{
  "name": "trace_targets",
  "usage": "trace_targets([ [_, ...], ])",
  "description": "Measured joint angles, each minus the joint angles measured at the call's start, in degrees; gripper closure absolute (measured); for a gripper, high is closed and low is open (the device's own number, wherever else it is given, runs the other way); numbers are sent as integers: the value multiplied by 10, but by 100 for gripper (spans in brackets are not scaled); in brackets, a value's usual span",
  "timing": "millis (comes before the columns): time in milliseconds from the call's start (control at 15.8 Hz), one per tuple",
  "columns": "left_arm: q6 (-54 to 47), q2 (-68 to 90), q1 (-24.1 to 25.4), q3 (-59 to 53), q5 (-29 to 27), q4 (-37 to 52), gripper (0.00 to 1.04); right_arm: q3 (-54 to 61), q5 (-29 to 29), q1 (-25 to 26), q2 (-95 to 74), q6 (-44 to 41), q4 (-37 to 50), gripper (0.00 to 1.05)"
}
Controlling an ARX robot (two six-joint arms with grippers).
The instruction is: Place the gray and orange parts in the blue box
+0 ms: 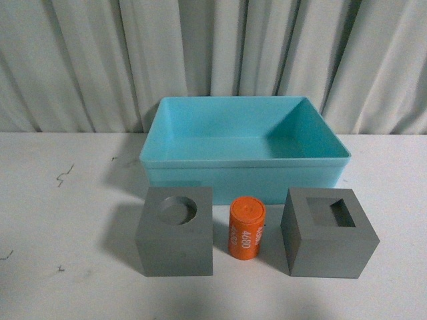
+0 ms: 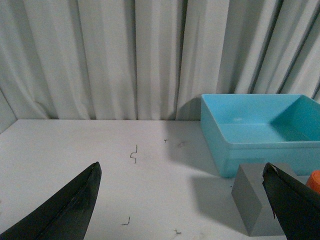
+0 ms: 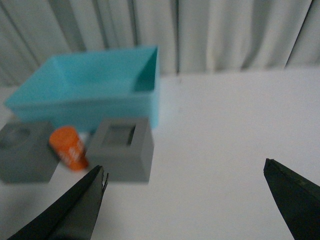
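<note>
Three parts stand in a row on the white table in front of the blue box (image 1: pixel 245 143): a gray cube with a round recess (image 1: pixel 177 231), an orange cylinder marked 4680 (image 1: pixel 246 228), and a gray cube with a square recess (image 1: pixel 329 232). Neither arm shows in the front view. My left gripper (image 2: pixel 182 200) is open over bare table, with a gray cube (image 2: pixel 257 205) and the blue box (image 2: pixel 260 127) beside one finger. My right gripper (image 3: pixel 185 200) is open with nothing between its fingers; the square-recess cube (image 3: pixel 121 148), orange cylinder (image 3: pixel 70 148) and blue box (image 3: pixel 90 90) lie ahead of it.
A gray pleated curtain (image 1: pixel 213 53) closes off the back of the table. Small dark scratch marks (image 1: pixel 63 175) dot the white tabletop (image 1: pixel 67 280) left of the parts. The blue box holds nothing that I can see.
</note>
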State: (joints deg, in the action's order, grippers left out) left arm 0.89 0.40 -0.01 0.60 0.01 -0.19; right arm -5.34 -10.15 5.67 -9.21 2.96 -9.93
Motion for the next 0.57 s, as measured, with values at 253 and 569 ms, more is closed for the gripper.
trace_targets([
  [253, 0, 0, 0, 0, -1, 0, 7, -43, -67, 56, -120, 4, 35, 6],
  [569, 0, 0, 0, 0, 0, 0, 7, -160, -142, 47, -372, -36, 194, 6],
])
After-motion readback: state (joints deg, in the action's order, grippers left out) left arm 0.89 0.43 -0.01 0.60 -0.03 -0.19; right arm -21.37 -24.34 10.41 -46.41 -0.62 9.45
